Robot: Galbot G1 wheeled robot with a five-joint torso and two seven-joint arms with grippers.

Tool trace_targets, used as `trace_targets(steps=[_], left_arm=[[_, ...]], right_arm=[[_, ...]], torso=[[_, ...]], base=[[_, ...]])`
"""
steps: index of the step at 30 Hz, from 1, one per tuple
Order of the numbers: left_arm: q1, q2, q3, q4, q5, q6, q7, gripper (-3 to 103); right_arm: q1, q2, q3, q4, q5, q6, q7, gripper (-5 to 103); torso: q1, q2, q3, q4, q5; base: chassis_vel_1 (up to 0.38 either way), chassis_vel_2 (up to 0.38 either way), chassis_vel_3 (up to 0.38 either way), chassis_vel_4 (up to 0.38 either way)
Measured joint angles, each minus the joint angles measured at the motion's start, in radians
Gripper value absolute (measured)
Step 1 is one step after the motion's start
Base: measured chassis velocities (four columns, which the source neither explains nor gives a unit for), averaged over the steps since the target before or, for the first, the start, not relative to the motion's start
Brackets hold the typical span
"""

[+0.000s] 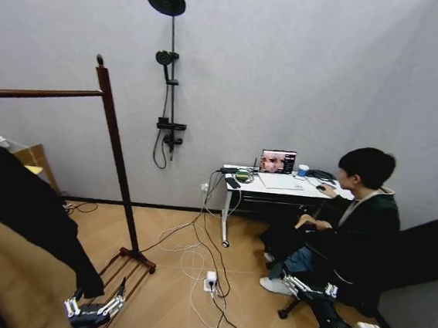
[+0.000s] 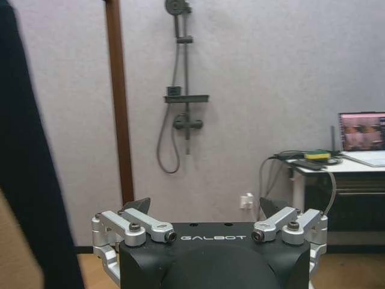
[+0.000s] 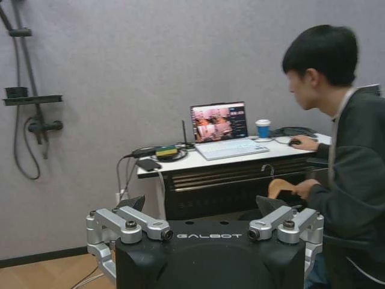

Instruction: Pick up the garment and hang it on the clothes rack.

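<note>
STATE: left end effector (image 1: 94, 308) and right end effector (image 1: 309, 287) both released, empty, low | LOCATION: long black garment (image 1: 25, 207) hangs beside dark reddish-brown wooden clothes rack (image 1: 115, 154), beneath its bar | RISK: floor cables near rack base may snag during approach.

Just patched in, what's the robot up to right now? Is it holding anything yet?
Nothing is held yet. The left gripper is low by the base of the clothes rack, jaws open and empty. The right gripper is low on the right, also open and empty. The garment hangs at the left edge of the head view, next to a tan coat, and neither gripper touches it. The rack's top bar is bare along the stretch in view.
</note>
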Motion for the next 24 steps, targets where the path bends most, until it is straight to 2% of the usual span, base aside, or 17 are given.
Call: trace_targets(steps=[11, 24], left_arm=[[0.000, 0.000, 0.000, 0.000, 0.000, 0.000, 0.000, 100], [0.000, 0.000, 0.000, 0.000, 0.000, 0.000, 0.000, 100]], right_arm=[[0.000, 0.000, 0.000, 0.000, 0.000, 0.000, 0.000, 100], [0.000, 0.000, 0.000, 0.000, 0.000, 0.000, 0.000, 100]], torso=[[0.000, 0.000, 0.000, -0.0002, 0.0000], [0.000, 0.000, 0.000, 0.0002, -0.0001]], base=[[-0.100, -0.102, -0.102, -0.101], [0.032, -0.008, -0.024, 0.009]])
